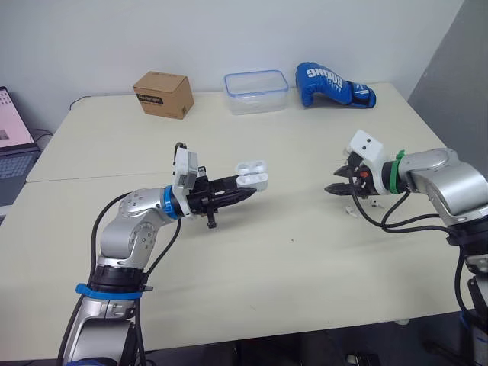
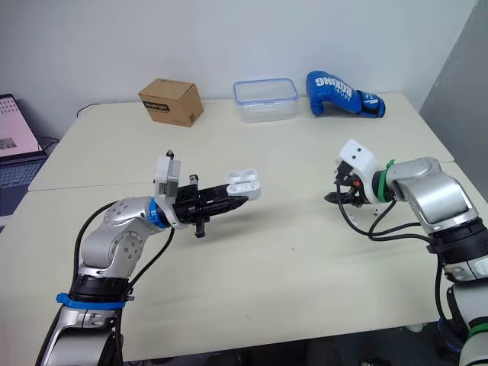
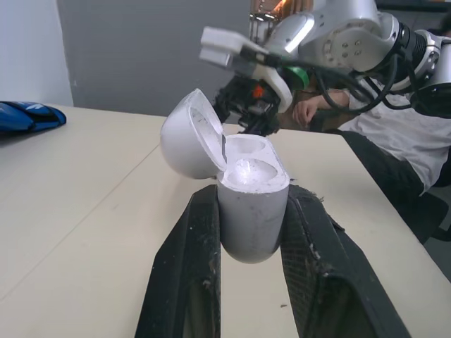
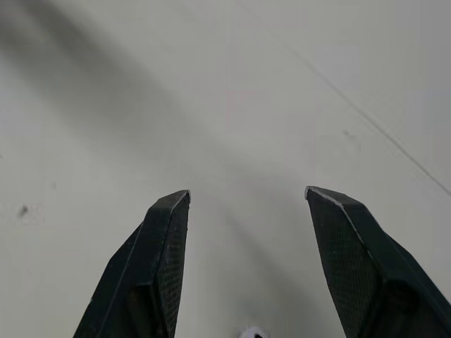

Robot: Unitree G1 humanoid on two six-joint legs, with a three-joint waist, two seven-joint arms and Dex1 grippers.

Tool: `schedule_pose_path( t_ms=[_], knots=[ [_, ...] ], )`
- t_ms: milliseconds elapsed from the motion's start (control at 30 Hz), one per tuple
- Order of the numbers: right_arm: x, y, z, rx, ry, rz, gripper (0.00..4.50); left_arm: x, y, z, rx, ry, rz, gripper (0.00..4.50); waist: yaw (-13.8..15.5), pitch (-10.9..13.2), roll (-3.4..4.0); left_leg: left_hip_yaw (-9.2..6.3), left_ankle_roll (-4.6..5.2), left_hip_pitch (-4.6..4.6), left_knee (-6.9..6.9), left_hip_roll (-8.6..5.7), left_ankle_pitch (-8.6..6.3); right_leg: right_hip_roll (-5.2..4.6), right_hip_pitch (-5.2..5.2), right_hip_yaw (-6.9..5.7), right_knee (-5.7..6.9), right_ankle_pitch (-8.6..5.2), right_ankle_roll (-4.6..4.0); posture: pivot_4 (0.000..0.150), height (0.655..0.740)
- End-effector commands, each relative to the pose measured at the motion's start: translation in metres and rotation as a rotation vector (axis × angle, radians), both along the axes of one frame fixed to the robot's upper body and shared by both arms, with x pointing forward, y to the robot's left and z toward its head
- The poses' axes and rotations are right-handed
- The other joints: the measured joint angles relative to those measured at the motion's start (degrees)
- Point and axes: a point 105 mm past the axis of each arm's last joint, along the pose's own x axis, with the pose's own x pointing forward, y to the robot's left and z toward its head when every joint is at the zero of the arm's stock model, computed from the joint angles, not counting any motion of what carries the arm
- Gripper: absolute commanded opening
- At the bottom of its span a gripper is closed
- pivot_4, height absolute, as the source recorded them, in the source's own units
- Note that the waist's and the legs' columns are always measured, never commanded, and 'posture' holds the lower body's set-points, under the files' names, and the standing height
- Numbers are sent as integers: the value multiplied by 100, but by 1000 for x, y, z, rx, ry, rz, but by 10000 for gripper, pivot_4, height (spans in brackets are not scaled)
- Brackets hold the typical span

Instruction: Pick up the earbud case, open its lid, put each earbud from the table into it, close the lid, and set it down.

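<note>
Earbud case [image 3: 251, 211], white, lid [image 3: 184, 135] flipped open, 2 wells [image 3: 248, 167] empty, pinched in left pincer [image 1: 246, 191]; right pincer [image 4: 246, 196] spread.

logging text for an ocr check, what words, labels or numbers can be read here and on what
"BOXING": white letters on the blue boxing glove.
Brown cardboard box: dark print on its front label, too small to read.
Laptop screen: too blurred to read.
Open white earbud case: no marking seen.
</note>
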Motion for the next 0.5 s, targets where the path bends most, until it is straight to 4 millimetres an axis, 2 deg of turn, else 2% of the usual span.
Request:
schedule_pose_path(
  t_ms=[33, 233, 500],
  knots=[
    [1, -14, -11, -58, 15, -27, 26957, -7, 3, 12, -18, -47, -22, 7710, 1, 0, 0, -1, 0, 0, 0, 0, 0, 0, 1, -1, 0, 0, 0, 1500, 7307],
    [0, -31, -32, -101, 75, -59, 26957, -9, 4, 8, -15, -40, -33, 7710, 0, 0, 0, 1, 0, 0, 2, -1, 0, 0, 0, 1, 3, 0, 0, 1500, 7307],
    [1, -42, -44, -138, 122, -60, 26957, -12, 2, 5, -11, -31, -57, 7710, 0, 0, 0, 1, 0, 0, 2, -1, 0, -1, 0, 1, 1, 0, 0, 1500, 7307]
  ],
)
